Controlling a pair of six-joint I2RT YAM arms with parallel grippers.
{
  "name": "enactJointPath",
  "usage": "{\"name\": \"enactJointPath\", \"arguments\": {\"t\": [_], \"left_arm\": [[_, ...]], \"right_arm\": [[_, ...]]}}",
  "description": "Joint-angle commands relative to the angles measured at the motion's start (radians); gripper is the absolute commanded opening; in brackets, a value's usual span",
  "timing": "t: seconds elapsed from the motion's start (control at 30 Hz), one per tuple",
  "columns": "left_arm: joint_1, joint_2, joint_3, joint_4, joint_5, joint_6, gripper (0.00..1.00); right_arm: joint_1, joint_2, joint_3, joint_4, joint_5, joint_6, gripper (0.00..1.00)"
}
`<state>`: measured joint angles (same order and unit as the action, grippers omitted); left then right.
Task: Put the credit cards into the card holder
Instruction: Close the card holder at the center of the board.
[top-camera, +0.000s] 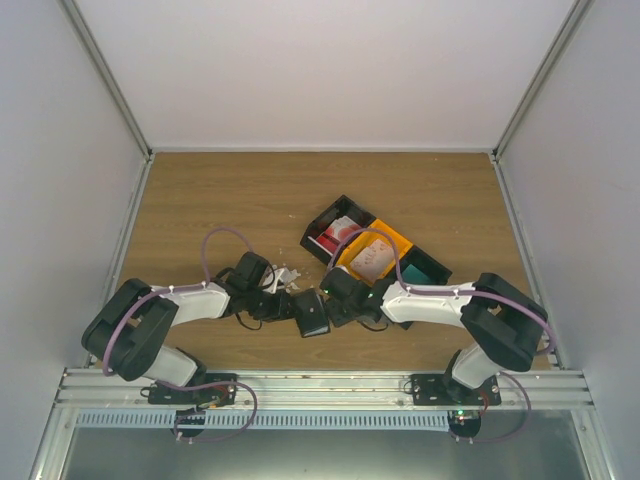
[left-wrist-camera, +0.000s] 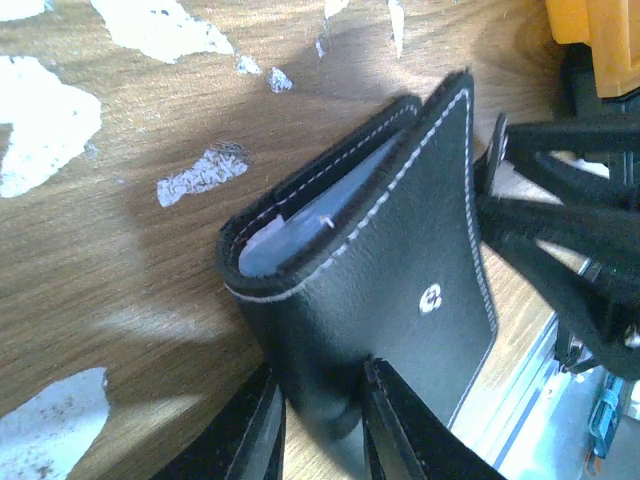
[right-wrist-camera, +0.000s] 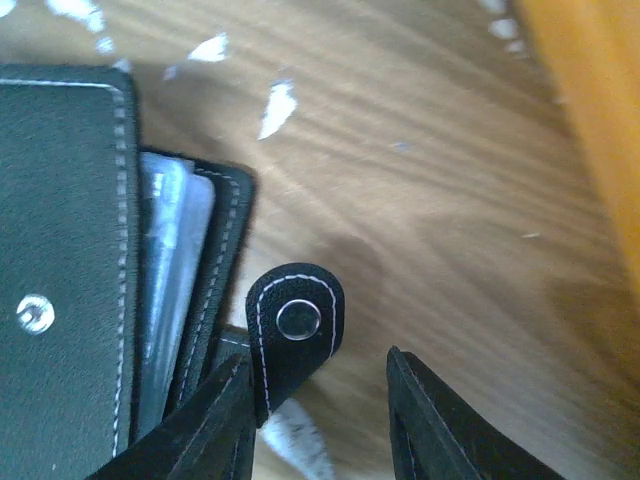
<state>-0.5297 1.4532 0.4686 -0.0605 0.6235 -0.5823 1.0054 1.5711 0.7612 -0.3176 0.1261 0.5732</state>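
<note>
While the left jaws pinch the card holder (left-wrist-camera: 400, 250), the right jaws stand spread.

This is a robotics lab test cell. Plain white panels (top-camera: 330, 70) set in aluminium posts (top-camera: 105, 75) enclose a wood-grain tabletop (top-camera: 240, 200). A cabled left arm (top-camera: 150, 325) and right arm (top-camera: 470, 305) are bolted to a slotted metal rail (top-camera: 320, 385) along its near edge.

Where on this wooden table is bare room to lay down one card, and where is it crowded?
Free: the wood strip between the back wall and the black and orange bins, and the far-left corner. Crowded: around the black leather card holder and white scraps.
</note>
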Motion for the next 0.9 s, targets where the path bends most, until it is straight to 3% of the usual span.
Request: {"name": "enactJointPath", "arguments": {"t": [0.0,0.1,0.27,0.4,0.87], "left_arm": [[-0.003,0.008,-0.034,-0.078,-0.101,0.018,0.25],[-0.003,-0.023,-0.029,-0.073,-0.070,0.018,0.30],[-0.003,-0.089,0.002,-0.087,-0.039,0.022,0.43],[-0.003,-0.127,0.000,-0.093,-0.041,0.015,0.47],[-0.003,-0.164,-0.064,0.026,-0.042,-0.061,0.48]], "right_arm": [[0.002,-0.029,0.005,-0.071,0.229,0.143,0.37],[0.001,-0.089,0.022,-0.111,0.218,0.170,0.38],[-0.009,-0.186,0.041,-0.146,0.069,0.183,0.46],[-0.020,-0.195,0.078,-0.181,-0.001,0.204,0.49],[-0.015,0.105,0.314,-0.316,0.029,0.143,0.52]]}}
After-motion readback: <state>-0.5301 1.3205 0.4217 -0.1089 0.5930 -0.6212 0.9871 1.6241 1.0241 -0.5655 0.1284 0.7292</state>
